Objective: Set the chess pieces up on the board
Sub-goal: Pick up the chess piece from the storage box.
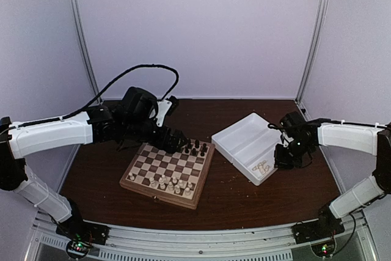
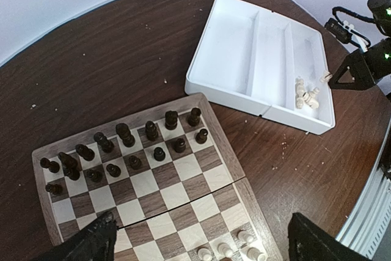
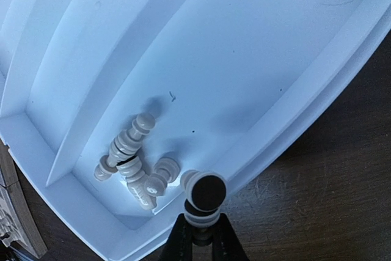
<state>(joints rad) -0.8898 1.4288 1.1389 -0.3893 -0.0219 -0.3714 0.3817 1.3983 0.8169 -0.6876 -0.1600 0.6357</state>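
Over the near corner of the white tray (image 1: 235, 134), my right gripper (image 3: 200, 233) is pinched tight on one cream piece (image 3: 208, 192). The wrist view shows it from below, with its round dark base toward the camera, so I cannot tell which figure it is. Just beside it, a small heap of cream chess pieces (image 3: 131, 157) lies toppled at the end of the tray compartment nearest my right arm, too tangled for me to count. In the top view that heap is only a pale blur, and my right fingertips are lost in black against the arm.

My left gripper (image 2: 204, 246) is spread wide above the board (image 2: 227, 146), its two fingers (image 2: 91, 242) cut off at the bottom edge of its own view. The board sits on the brown table (image 1: 244, 203), left of the tray with one corner right up against it. Dark pieces (image 2: 122, 145) stand in its far two rows. Cream ones stand along the near rows, and the wrist view catches only a few of them at its lower edge. In the top view my left arm hides part of the board's far edge.
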